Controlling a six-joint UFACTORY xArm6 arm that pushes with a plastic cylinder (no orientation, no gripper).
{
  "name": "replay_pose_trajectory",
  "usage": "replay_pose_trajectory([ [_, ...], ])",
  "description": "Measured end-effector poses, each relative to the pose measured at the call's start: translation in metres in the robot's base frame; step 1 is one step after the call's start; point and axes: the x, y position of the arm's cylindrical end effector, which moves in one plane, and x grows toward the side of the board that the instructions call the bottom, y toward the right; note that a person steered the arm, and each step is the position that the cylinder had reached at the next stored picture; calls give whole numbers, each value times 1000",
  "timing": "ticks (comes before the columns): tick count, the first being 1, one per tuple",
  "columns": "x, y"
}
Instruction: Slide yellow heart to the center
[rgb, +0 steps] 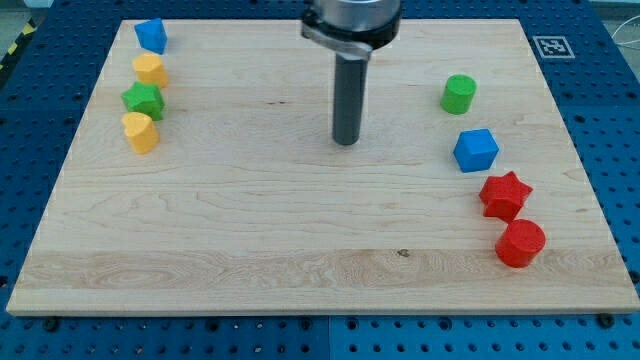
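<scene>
The yellow heart (140, 131) lies at the view's left edge of the wooden board (300, 220), lowest in a column of blocks. Above it are a green star (144, 99), a yellow hexagon-like block (150, 70) and a blue block (151, 35). My tip (346, 141) rests on the board near its middle, a little toward the view's top, far to the right of the yellow heart and touching no block.
On the view's right are a green cylinder (458, 94), a blue cube (475, 150), a red star (505, 195) and a red cylinder (520, 243). A fiducial tag (552, 46) sits at the board's top right corner. Blue pegboard surrounds the board.
</scene>
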Motion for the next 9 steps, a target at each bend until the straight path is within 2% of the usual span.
replay_pose_trajectory([
  [2,18,-68],
  [4,71,-117],
  [5,80,-151],
  [6,77,-198],
  [7,49,-240],
  [9,-19,-246],
])
